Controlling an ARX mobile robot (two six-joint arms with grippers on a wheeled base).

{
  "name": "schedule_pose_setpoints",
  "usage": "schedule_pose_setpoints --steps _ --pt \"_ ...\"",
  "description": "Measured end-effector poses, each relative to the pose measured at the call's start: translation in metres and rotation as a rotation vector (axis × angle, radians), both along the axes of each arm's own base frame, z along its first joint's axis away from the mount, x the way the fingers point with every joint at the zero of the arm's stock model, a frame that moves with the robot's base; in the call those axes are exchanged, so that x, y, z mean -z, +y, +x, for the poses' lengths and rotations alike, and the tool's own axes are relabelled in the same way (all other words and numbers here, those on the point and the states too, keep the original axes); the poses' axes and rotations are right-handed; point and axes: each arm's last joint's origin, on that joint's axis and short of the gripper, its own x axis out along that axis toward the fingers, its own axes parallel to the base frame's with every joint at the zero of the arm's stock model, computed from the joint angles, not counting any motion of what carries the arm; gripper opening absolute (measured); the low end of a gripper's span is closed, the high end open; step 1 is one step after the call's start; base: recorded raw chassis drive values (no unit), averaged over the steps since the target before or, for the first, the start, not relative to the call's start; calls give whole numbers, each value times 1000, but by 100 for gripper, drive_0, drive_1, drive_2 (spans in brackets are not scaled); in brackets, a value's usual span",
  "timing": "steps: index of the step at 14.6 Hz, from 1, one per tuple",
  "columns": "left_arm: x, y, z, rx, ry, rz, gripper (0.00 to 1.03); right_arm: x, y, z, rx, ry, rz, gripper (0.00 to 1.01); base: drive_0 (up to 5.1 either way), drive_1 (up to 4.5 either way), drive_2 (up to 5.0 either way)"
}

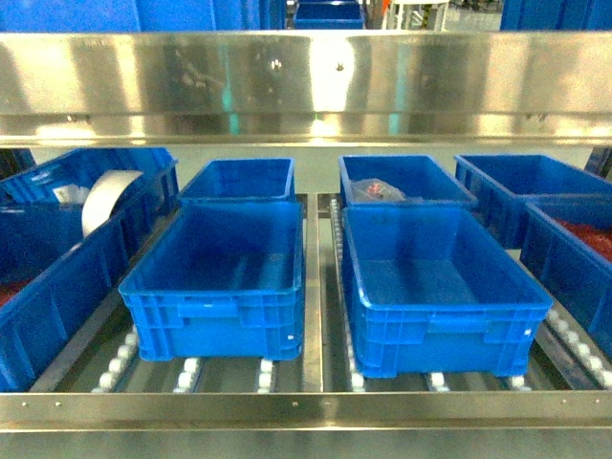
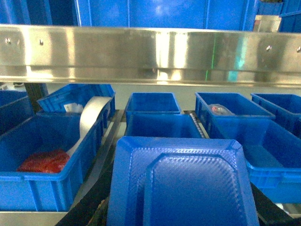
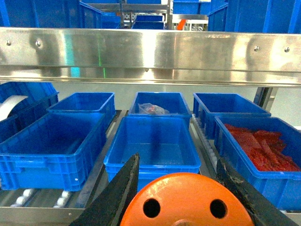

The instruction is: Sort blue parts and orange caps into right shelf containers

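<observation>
A blue part (image 2: 183, 183), flat and textured with bevelled corners, fills the lower left wrist view. My left gripper (image 2: 181, 209) is shut on it, and only dark finger edges show at its sides. An orange cap (image 3: 186, 202) with two round holes sits between the black fingers (image 3: 123, 188) of my right gripper (image 3: 179, 175), which is shut on it. The cap hangs in front of an empty blue container (image 3: 153, 165). In the head view neither gripper shows; two empty front containers (image 1: 210, 330) (image 1: 440, 335) stand side by side on the roller shelf.
A steel shelf beam (image 1: 306, 86) crosses above the bins. A back bin (image 1: 406, 172) holds a clear bag. A right-hand bin (image 3: 244, 165) holds red pieces. A left bin (image 2: 28, 188) holds a red bundle and a white strip (image 2: 91, 113).
</observation>
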Motion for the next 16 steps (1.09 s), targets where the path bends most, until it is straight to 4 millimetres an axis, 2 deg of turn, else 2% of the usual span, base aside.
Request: schedule_pose_setpoints --steps 16 --pt "0 0 0 -1 2 0 44 0 0 0 0 1 0 43 0 0 0"
